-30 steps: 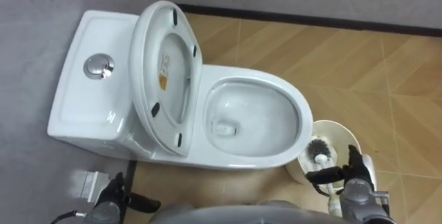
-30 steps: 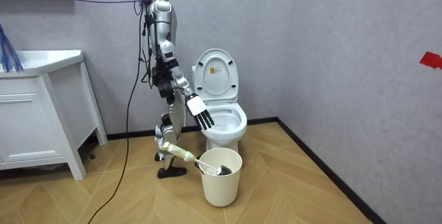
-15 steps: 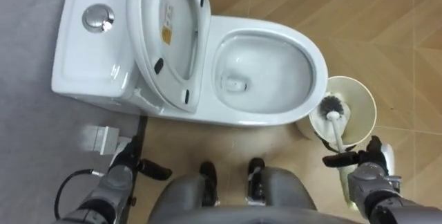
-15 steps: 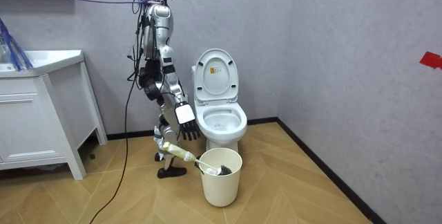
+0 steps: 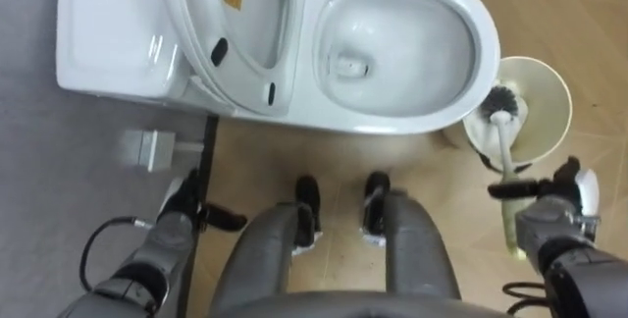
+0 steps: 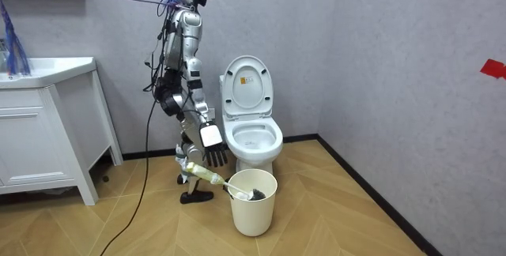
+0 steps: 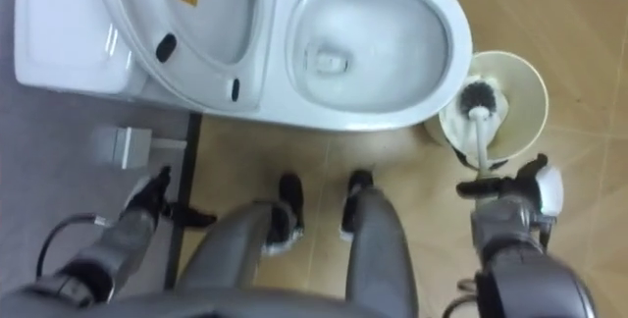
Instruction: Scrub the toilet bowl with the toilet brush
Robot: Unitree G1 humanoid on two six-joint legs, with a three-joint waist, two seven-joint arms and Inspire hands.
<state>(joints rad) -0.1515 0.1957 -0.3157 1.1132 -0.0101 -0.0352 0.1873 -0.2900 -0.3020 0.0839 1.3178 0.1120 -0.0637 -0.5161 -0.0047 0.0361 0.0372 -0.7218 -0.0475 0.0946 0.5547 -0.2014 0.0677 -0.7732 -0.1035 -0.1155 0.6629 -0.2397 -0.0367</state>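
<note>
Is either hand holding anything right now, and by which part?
Nothing is held. The right hand hangs open just above the toilet brush handle, its head in the bucket; the left hand is empty.

Silver-grey shell, rounded thighs at 6 o'clock. Left hand (image 5: 180,212) at 8 o'clock, right hand (image 5: 551,203) at 4 o'clock, both black-fingered; white tag on right. Black cable loop at 8 o'clock.

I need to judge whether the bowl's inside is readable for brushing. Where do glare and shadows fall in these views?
Left eye view: a soft sheen on the toilet bowl along its rim, its inside evenly lit with no hard glare; a dim shadow band lies on the floor along the base. Room view: even light, and the bucket casts just a faint shadow.
</note>
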